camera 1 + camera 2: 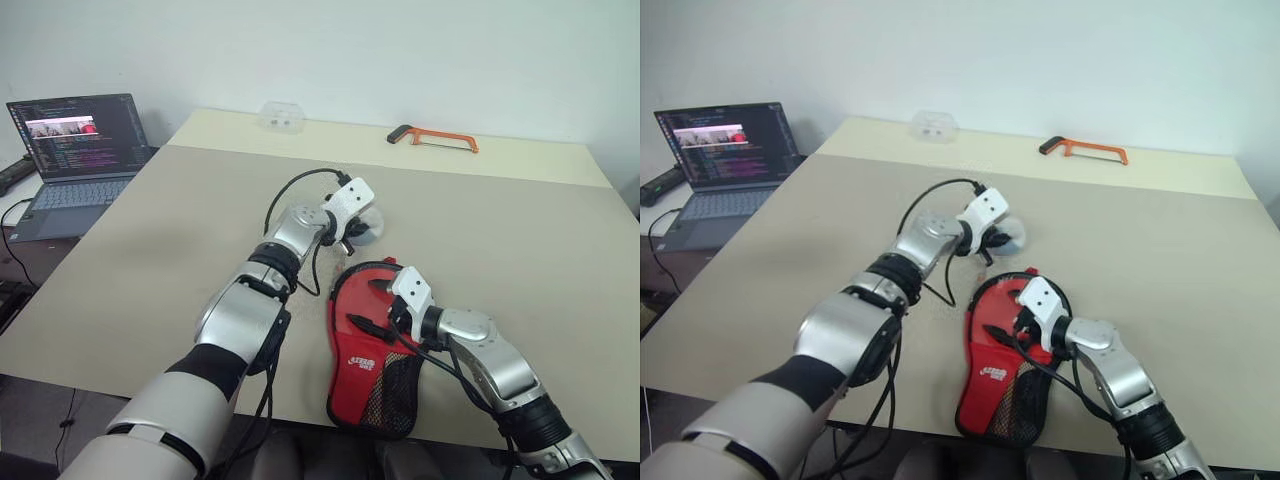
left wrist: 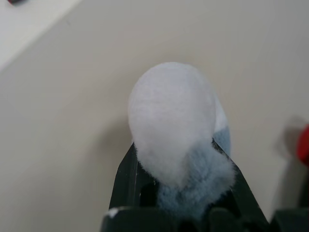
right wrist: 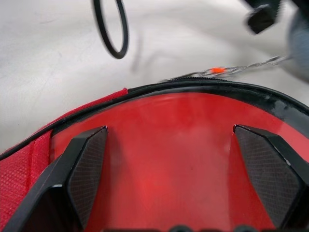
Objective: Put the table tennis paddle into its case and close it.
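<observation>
The beige desk [image 1: 150, 260] carries a red, paddle-shaped fabric case [image 1: 368, 362] with a black mesh pocket at its near edge. The red rubber-faced table tennis paddle [image 3: 169, 159] lies inside the case. The right end effector [image 3: 176, 176] hovers open over the paddle. The left wrist view shows the left end effector [image 2: 176, 181] closed on a fluffy white-and-blue ball [image 2: 176, 130].

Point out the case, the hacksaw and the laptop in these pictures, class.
case [image 1: 358, 372]: left eye view, on its red side by the white lettering.
hacksaw [image 1: 446, 139]: left eye view, on its orange frame.
laptop [image 1: 80, 135]: left eye view, on its lit screen.
</observation>
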